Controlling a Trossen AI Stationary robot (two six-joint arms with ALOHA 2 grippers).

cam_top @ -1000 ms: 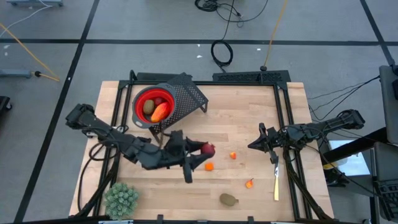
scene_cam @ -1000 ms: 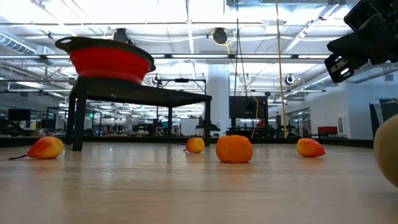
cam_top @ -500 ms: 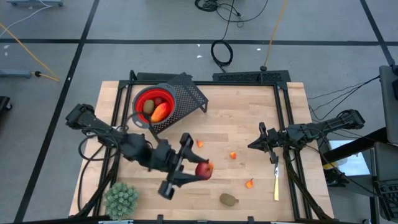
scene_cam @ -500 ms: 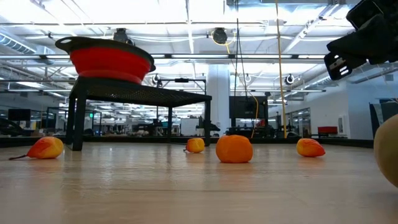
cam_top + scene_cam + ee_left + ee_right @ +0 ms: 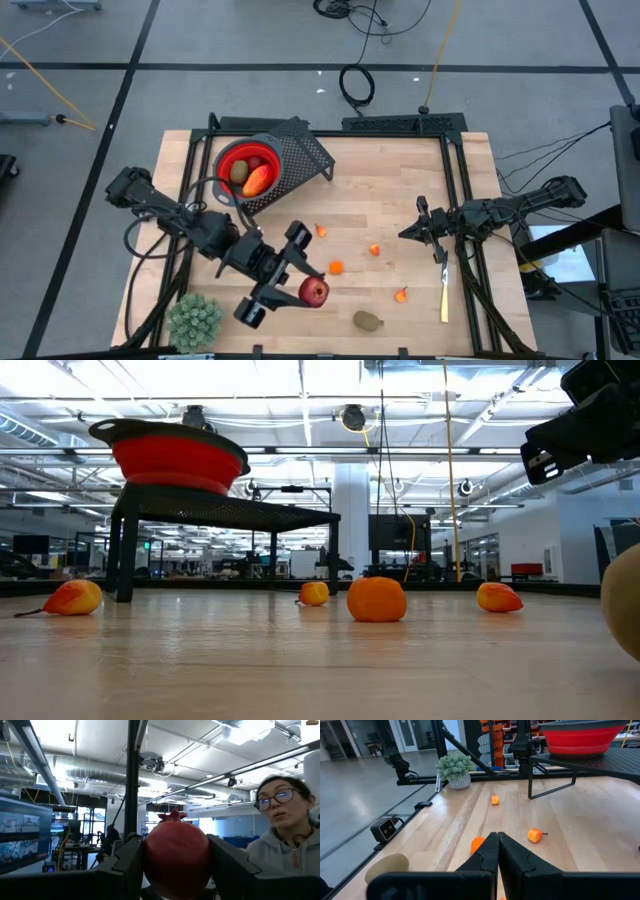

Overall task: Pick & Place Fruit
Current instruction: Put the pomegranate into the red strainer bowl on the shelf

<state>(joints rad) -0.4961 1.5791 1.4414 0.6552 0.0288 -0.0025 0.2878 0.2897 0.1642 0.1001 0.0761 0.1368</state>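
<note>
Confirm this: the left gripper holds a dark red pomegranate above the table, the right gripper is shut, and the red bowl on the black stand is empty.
Not quite: the red bowl on the black stand is not empty. The high view shows fruit in it. The rest holds: the left gripper holds the dark red pomegranate, and the right gripper is shut.

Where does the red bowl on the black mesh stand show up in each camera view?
High view: red bowl, upper left of the table, fruit inside.
Low view: bowl, upper left, atop the black mesh stand.
Left wrist view: not in it.
Right wrist view: bowl, top right.
Shared landmark: the stand.
</note>
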